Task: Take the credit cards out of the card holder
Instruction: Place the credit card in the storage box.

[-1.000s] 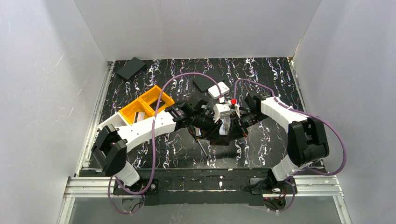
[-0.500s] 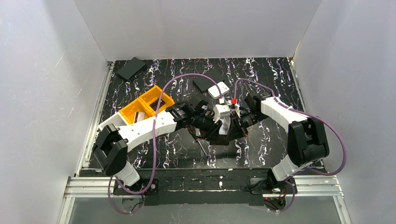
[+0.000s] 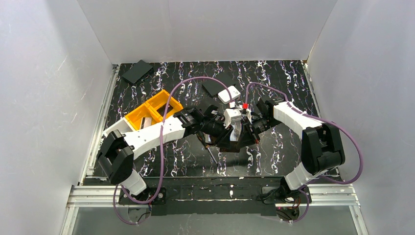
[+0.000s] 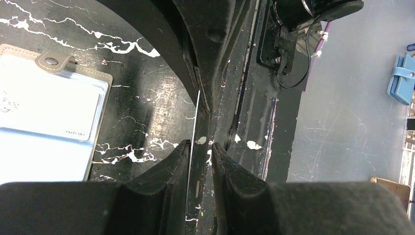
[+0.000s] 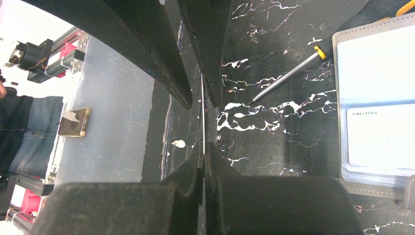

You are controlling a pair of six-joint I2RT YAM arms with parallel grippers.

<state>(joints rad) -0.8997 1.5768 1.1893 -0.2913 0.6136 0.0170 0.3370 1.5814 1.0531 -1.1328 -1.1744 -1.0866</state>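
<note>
Credit card (image 5: 202,122) stands edge-on, clamped by the right gripper (image 5: 204,146), jaws closed, its far end between the slightly parted jaws of the left gripper (image 4: 200,144).

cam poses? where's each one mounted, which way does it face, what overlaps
Top external: above and behind the bases, facing down onto the table; left arm and right arm both show, wrists meeting mid-table.
Left wrist: on the left arm, facing down past the left gripper fingers; right gripper opposite.
Right wrist: on the right arm, facing down past its own fingers, shut on a credit card; screwdriver beyond.
Shared: both wrist views show that card edge-on and the open card holder.
</note>
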